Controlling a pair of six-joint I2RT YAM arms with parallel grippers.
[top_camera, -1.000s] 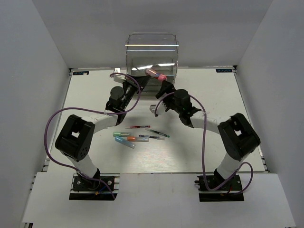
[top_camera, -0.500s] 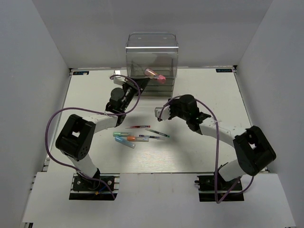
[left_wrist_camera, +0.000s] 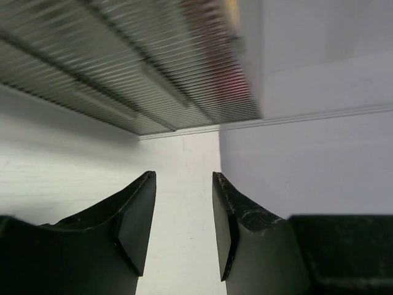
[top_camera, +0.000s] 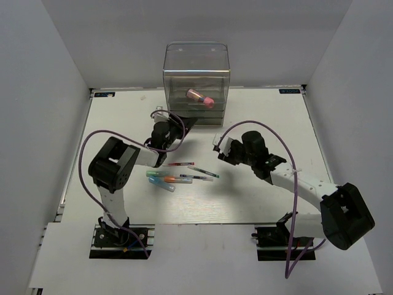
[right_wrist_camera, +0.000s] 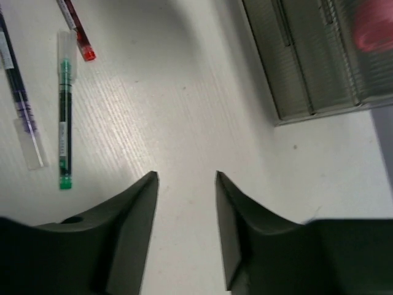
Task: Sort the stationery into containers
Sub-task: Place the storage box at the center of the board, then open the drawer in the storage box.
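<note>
The clear organiser point(top_camera: 196, 64) stands at the table's far middle, with the pink tube point(top_camera: 201, 97) lying inside it. Several pens and markers lie together mid-table: a red pen point(top_camera: 181, 164), a green pen point(top_camera: 202, 171), a dark pen point(top_camera: 196, 177), an orange marker point(top_camera: 174, 180) and a blue marker point(top_camera: 163, 185). My left gripper point(top_camera: 179, 123) is open and empty at the organiser's near left corner; its wrist view shows the ribbed drawers point(left_wrist_camera: 123, 74) above the gripper point(left_wrist_camera: 183, 178). My right gripper point(top_camera: 220, 148) is open and empty over bare table, right of the pens point(right_wrist_camera: 186, 178).
In the right wrist view the green pen point(right_wrist_camera: 64, 117), the red pen point(right_wrist_camera: 77, 27) and the dark pen point(right_wrist_camera: 18, 104) lie to the upper left, and the organiser's drawers point(right_wrist_camera: 307, 55) to the upper right. White walls close the table's back and sides.
My right gripper has drawn back from the organiser toward the near right, leaving the pink tube inside. The left arm has folded in and its gripper has moved down.
</note>
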